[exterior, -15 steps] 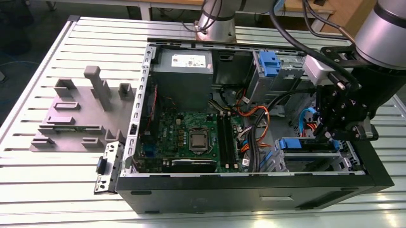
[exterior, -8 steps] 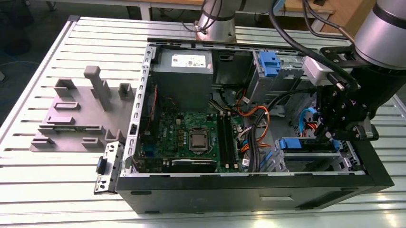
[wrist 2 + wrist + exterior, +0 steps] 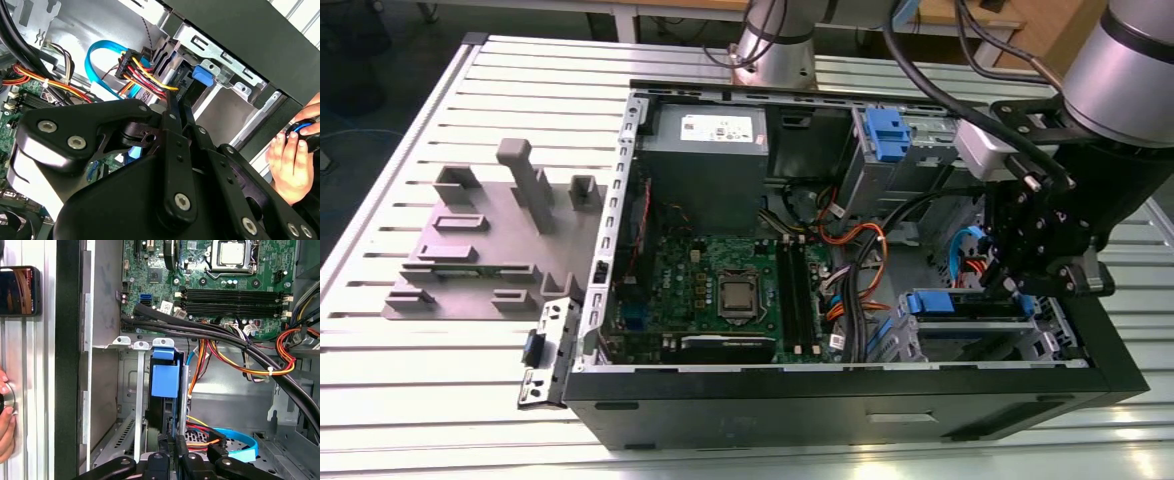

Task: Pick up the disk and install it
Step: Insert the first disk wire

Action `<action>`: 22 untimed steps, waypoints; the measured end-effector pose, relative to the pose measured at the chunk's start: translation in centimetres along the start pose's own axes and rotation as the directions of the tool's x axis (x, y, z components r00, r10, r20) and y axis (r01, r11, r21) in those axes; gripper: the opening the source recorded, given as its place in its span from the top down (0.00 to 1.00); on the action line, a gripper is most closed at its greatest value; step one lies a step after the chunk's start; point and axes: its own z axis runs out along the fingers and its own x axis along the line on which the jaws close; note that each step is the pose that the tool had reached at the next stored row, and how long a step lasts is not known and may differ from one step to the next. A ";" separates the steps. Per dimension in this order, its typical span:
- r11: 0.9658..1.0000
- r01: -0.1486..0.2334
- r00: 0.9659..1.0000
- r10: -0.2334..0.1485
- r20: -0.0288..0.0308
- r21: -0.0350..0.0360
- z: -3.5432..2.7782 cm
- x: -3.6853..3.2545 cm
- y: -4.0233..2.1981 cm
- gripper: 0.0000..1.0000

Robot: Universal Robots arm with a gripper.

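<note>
1. Hanging over the drive cage of the open computer case [image 3: 854, 385], the gripper [image 3: 1030, 268] sits low at the exterior view's right, just above the blue-framed disk [image 3: 963, 306].
2. In the first wrist view the disk [image 3: 164, 390] stands on edge in a slot of the metal cage [image 3: 131, 390], its blue bracket tab uppermost, with the gripper [image 3: 172, 460] in line with its near edge.
3. The jaws appear drawn close together around that thin edge and seem to have hold of it, though the contact itself is hidden behind the linkage.
4. My judgement: the disk is rigid and fairly heavy for its size, with smooth metal faces that could slip. It is also sensitive to knocks.
5. The blue bracket is thin plastic and likely flexes, so a hold on the metal body's edges looks safer than on the tab alone.
6. Orange and yellow cables [image 3: 210, 432] and a blue ribbon cable [image 3: 240, 442] lie just beside the slot.
7. A person's hand [image 3: 292, 160] rests outside the case on the table [image 3: 427, 400].
</note>
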 end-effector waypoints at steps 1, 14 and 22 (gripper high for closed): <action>1.000 0.000 1.000 0.000 0.000 0.002 0.01 0.00 0.00 0.84; 1.000 -0.024 1.000 0.024 0.004 0.018 0.04 -0.01 0.28 0.84; 0.999 -0.039 0.999 0.039 0.010 0.020 0.20 0.00 0.36 0.84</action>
